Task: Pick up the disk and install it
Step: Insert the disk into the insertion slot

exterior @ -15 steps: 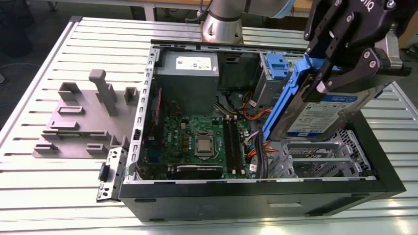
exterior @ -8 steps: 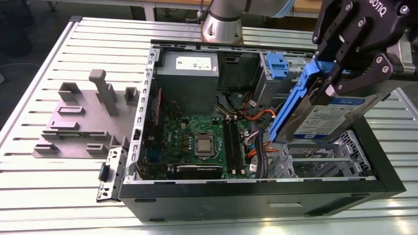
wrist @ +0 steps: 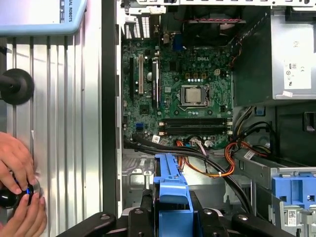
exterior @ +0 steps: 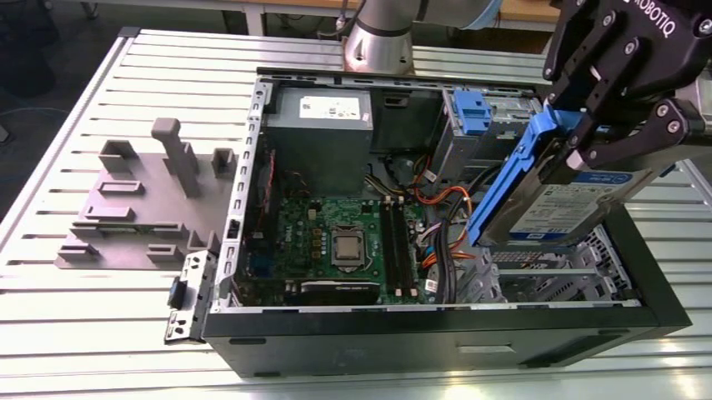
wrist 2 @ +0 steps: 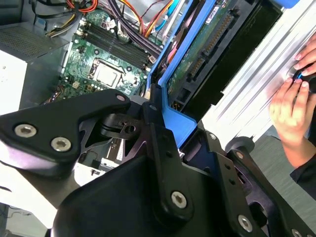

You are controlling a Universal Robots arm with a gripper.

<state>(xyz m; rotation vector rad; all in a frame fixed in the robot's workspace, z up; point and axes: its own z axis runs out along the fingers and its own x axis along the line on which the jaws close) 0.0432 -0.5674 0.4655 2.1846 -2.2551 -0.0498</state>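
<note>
**Print spotted, none transcribed**

White lettering (exterior: 653, 25) on gripper (exterior: 569, 143) body. White-and-blue label (exterior: 606, 179) on disk (exterior: 556, 218) face. White sticker (exterior: 332, 107) on grey box (exterior: 323, 146) at a far corner of the case (exterior: 445, 333). White logo print (wrist: 217, 52) on motherboard (wrist: 148, 113).

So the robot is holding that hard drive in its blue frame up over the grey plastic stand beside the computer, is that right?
Not quite. The tool does grip the disk by its blue frame, but holds it tilted over the open computer case, not over the grey stand, which sits apart at the exterior view's left. The exterior view shows this.
</note>
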